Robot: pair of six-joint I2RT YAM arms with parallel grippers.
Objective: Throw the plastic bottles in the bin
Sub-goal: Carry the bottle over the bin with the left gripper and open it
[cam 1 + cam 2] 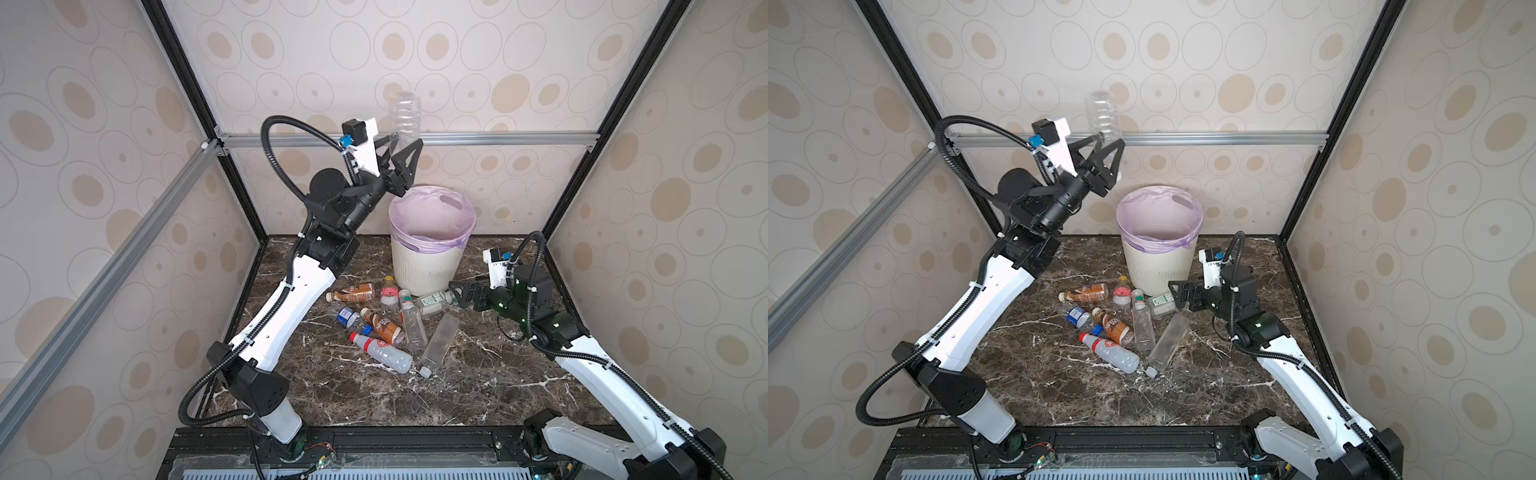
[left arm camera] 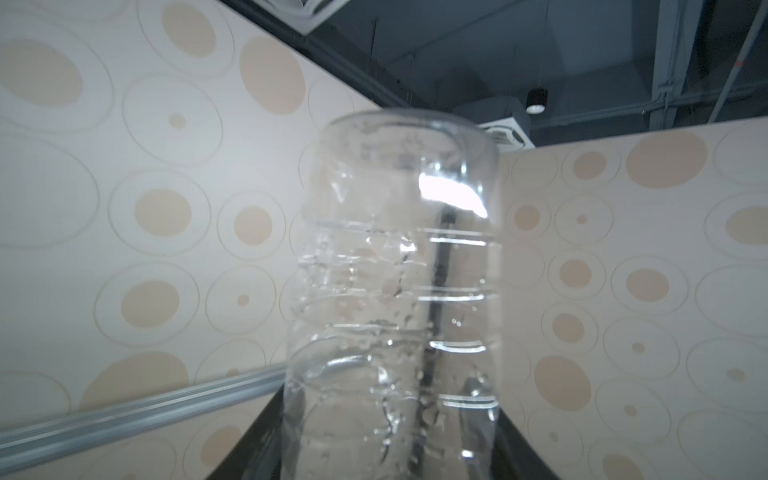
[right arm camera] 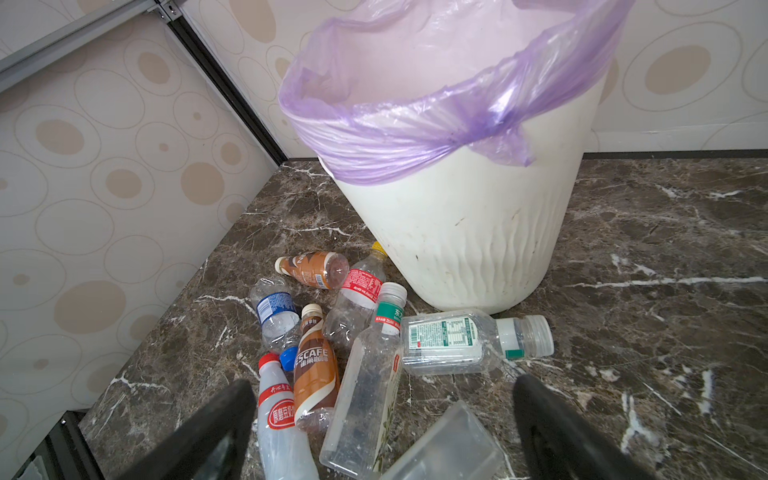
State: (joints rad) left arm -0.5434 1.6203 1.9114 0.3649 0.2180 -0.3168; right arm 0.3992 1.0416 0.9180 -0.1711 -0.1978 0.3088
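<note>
1. The left tool (image 1: 401,145) hangs high, above and to the left of the bin (image 1: 424,270). Its jaws are partly closed on the lower end of a clear ribbed bottle (image 1: 405,114).
2. That bottle stands up from the fingers with its base uppermost and is blurred in both top views. In the left wrist view it (image 2: 395,291) fills the middle, with droplets on its inside wall.
3. The bin stands at the back of the dark marble bench (image 1: 478,386), with a pale lilac liner folded over its rim.
4. The right tool (image 1: 456,293) hovers well above the bench, in front and to the right of the bin. Its jaws are spread wide and grip nothing.
5. The other plastic bottles (image 1: 382,326) lie in a heap on the bench in front of the bin. Among them are two brown-orange Nescafé bottles, a blue-labelled one and a white one with a red cap.
6. A flat clear bottle with a white-green label (image 3: 453,345) lies on its side by the bin's base, just ahead of the right tool (image 3: 382,384).
</note>
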